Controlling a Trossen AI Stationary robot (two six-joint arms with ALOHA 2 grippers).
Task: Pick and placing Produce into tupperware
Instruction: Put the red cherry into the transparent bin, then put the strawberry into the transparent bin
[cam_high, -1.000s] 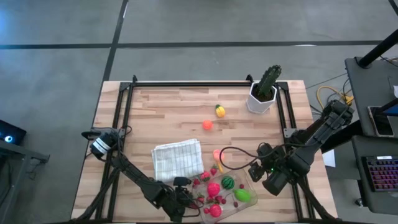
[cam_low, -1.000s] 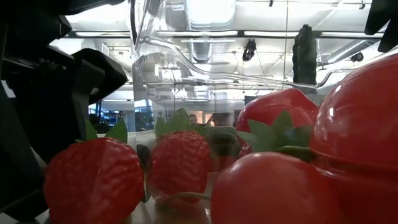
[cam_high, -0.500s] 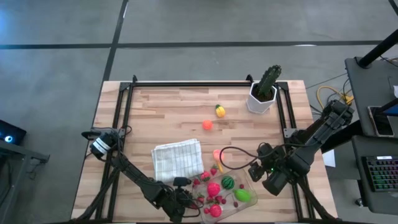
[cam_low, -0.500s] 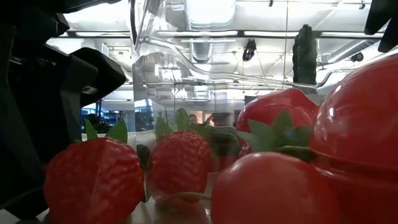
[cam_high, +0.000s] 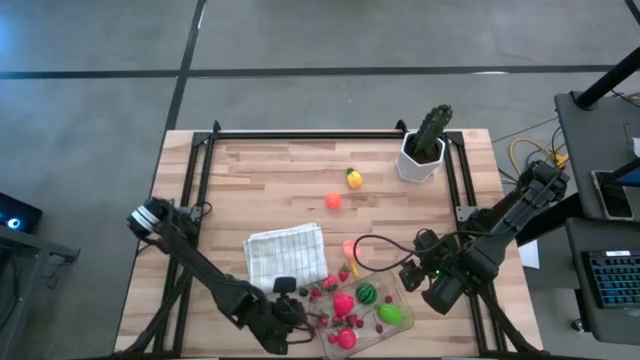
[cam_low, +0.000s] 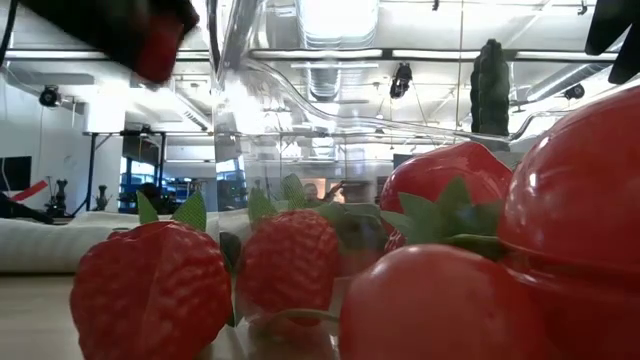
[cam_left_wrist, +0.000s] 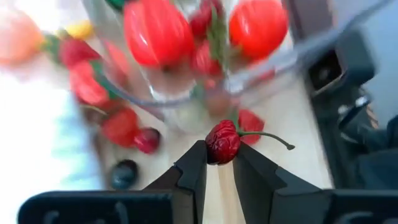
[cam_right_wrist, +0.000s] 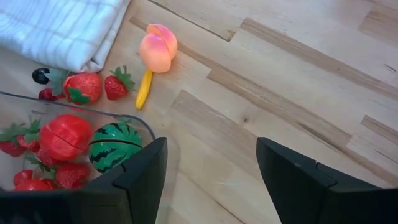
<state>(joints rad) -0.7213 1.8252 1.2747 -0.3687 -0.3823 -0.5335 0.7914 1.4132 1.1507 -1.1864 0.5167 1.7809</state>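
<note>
Left wrist view: my left gripper (cam_left_wrist: 219, 163) is clamping a small red berry (cam_left_wrist: 223, 141) beside the tupperware (cam_high: 362, 310), lower centre of the high view. My right gripper (cam_right_wrist: 211, 171) is hovering with fingers spread at the lower right.

Clear tupperware (cam_high: 395, 300) at the table's near edge holds mixed produce (cam_high: 344, 304); strawberries (cam_high: 343, 274) lie beside it.

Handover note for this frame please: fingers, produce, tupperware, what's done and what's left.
Left gripper: fingers shut on a dark red berry, lifted beside the tupperware.
Right gripper: open, empty, waiting at the container's other side.
Done: watermelon, green piece and red pieces in the tupperware.
Left: the held berry, strawberries by the cloth, peach, orange ball, yellow fruit.
</note>
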